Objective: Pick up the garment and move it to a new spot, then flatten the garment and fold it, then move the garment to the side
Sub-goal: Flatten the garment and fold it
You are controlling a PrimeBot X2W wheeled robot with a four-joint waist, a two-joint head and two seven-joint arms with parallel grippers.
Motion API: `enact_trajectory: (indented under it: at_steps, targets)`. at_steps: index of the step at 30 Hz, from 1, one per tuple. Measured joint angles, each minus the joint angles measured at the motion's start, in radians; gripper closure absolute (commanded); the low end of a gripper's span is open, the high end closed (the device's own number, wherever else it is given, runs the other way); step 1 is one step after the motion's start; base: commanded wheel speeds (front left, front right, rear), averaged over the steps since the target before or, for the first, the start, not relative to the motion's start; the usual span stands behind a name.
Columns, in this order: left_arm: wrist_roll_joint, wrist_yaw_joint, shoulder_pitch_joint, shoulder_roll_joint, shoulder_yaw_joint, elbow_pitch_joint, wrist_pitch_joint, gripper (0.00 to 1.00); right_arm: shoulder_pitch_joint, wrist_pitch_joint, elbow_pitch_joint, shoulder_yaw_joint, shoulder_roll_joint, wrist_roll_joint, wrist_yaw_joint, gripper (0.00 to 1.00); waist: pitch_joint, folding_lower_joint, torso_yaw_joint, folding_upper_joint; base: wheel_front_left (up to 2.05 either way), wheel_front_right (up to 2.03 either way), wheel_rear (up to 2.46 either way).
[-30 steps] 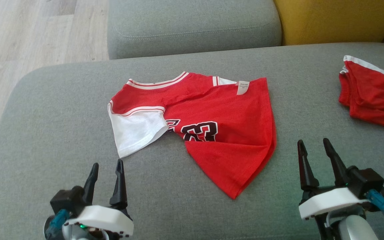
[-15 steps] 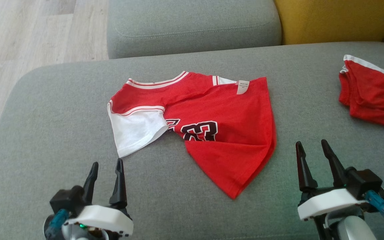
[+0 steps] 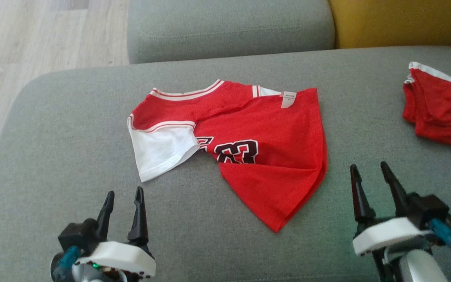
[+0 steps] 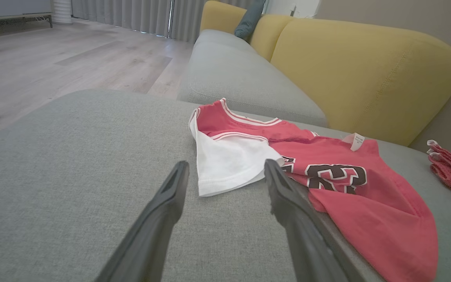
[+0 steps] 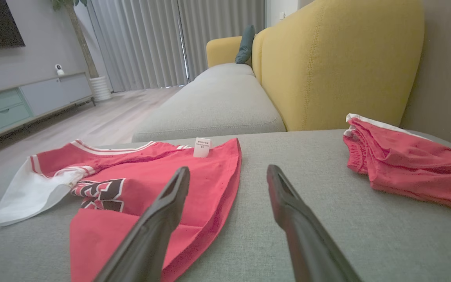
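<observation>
A grey sofa seat [image 3: 53,156] spreads out ahead of both arms, with a yellow backrest [image 3: 397,19] beyond it. The red shirt [image 3: 272,129] lies loosely spread on the seat, ahead of and between the two grippers. A heap of red cloth [image 3: 441,113] lies ahead and to the right of the right gripper [image 3: 367,164], well apart from the shirt. The shirt's white sleeve [image 3: 163,149] lies just ahead of the left gripper [image 3: 124,192]. Both grippers have their fingers apart and hold nothing. A small white label [image 3: 288,99] sits at the shirt's far edge.
</observation>
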Motion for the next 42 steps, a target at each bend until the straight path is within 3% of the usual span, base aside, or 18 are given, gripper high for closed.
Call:
enact_trajectory:
  at_steps: [4, 11, 19, 28, 36, 37, 39, 41, 42]
  targets:
    - [0.009, 0.000, -0.004, -0.001, -0.001, -0.002, 0.000, 0.00, -0.084, 0.036, 0.023, -0.034, 0.000, -0.064, 0.000, 0.00, 0.030, 0.0000, 0.007, 0.0000, 0.00, 0.00, 0.00]
    - [0.021, -0.006, -0.068, -0.004, -0.014, -0.016, 0.000, 0.00, -0.378, 0.139, 0.137, -0.075, -0.030, -0.167, 0.000, 0.00, 0.129, 0.0001, 0.039, 0.0000, 0.00, 0.00, 0.00]
    - [0.025, -0.009, -0.137, -0.009, -0.036, -0.023, 0.000, 0.00, -0.616, 0.237, 0.389, -0.065, -0.160, -0.149, 0.000, 0.00, 0.248, 0.0001, 0.118, 0.0000, 0.00, 0.00, 0.00]
    - [0.024, -0.008, -0.169, -0.010, -0.048, -0.030, 0.000, 0.00, -0.769, 0.275, 0.603, 0.027, -0.235, -0.082, 0.000, 0.00, 0.338, 0.0002, 0.194, 0.0000, 0.00, 0.00, 0.00]
    - [0.024, -0.008, -0.176, -0.011, -0.050, -0.033, 0.000, 0.00, -0.851, 0.284, 0.726, 0.079, -0.254, -0.031, 0.000, 0.00, 0.372, 0.0002, 0.208, 0.0000, 0.00, 0.00, 0.00]
    - [0.025, -0.008, -0.177, -0.011, -0.050, -0.033, 0.000, 0.00, -0.856, 0.282, 0.736, 0.088, -0.256, -0.026, 0.000, 0.08, 0.374, 0.0002, 0.207, 0.0000, 0.00, 0.00, 0.00]
    - [0.025, -0.008, -0.180, -0.011, -0.052, -0.033, 0.000, 0.00, -0.867, 0.276, 0.755, 0.105, -0.258, -0.013, 0.000, 0.48, 0.377, 0.0001, 0.205, 0.0000, 0.00, 0.00, 0.00]
    - [0.025, -0.007, -0.185, -0.011, -0.054, -0.033, 0.000, 0.00, -0.879, 0.272, 0.771, 0.127, -0.260, 0.000, 0.000, 0.63, 0.379, 0.0001, 0.203, 0.0000, 0.00, 0.00, 0.00]
    - [0.026, -0.007, -0.190, -0.011, -0.054, -0.033, 0.000, 0.00, -0.886, 0.266, 0.776, 0.142, -0.261, 0.010, 0.000, 0.63, 0.381, 0.0001, 0.202, 0.0000, 0.00, 0.00, 0.00]
